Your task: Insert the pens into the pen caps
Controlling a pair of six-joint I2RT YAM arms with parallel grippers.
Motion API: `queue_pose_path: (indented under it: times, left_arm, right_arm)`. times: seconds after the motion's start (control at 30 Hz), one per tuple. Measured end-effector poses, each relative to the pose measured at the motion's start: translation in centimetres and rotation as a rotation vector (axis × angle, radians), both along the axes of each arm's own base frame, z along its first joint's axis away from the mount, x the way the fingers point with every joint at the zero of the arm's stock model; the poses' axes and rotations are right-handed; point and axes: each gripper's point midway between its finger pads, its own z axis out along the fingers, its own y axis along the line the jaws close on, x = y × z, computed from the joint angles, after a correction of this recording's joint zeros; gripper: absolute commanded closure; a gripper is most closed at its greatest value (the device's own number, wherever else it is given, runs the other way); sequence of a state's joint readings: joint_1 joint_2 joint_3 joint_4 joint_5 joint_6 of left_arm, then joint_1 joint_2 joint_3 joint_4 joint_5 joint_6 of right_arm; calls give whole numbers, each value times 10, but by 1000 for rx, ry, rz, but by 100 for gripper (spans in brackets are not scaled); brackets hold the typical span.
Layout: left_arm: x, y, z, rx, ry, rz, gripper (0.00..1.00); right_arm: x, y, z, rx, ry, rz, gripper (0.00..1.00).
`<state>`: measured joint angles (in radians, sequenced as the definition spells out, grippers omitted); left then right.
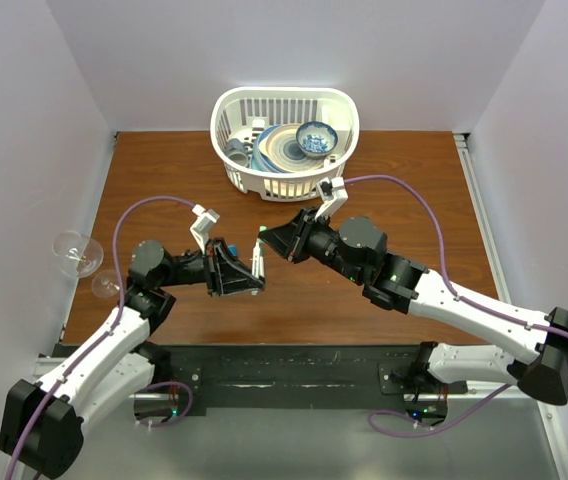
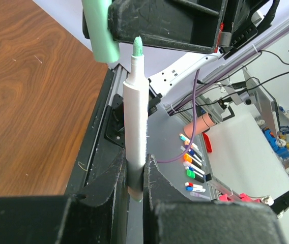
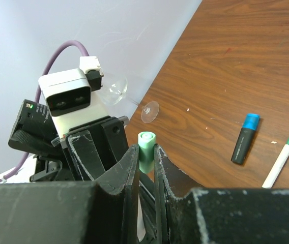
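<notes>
At the table's (image 1: 414, 200) left edge, against the white wall (image 1: 24, 150), a clear wine glass (image 1: 76, 252) stands upright near my left arm, leaving only a thin strip of wood there. My left gripper (image 1: 256, 268) sits mid-table, nearer the black front rail (image 1: 284, 375) than the back. Its fingers are clamped on the lower barrel of a white pen (image 2: 136, 117). The pen stands straight out from the jaws with its green tip (image 2: 138, 47) uncovered. In the left wrist view the table's near edge and the rail run just left of the pen.

Just beside that tip, a little to its left in that view, hangs the green cap (image 3: 146, 151), pinched between the fingers of my right gripper (image 1: 266, 240). Tip and cap are side by side and very close, but the tip is not inside. Whether they touch I cannot tell. The two grippers face each other nearly nose to nose.

Behind them a white basket (image 1: 226, 120) of dishes (image 1: 284, 150) stands at the back wall, and from above my right wrist's camera mount looks close to its front rim.

In the right wrist view a dark highlighter (image 3: 245, 138) with a blue cap and a second pen (image 3: 279, 161) lie flat on the wood, close together but apart. That pen's far end is green. Right of my right arm, open wood runs to the pale strip (image 1: 479, 200) along the table's right edge.
</notes>
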<state>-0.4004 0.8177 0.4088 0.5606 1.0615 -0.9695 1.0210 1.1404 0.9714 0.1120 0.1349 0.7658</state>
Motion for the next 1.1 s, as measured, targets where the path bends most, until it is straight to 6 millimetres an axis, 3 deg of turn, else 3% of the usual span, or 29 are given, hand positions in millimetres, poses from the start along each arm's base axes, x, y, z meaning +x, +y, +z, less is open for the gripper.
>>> queue_pose_path:
  times: [1.1]
  left_arm:
    - [2, -1, -3, 6, 23, -2, 100]
  right_arm:
    - [2, 4, 16, 31, -16, -1, 90]
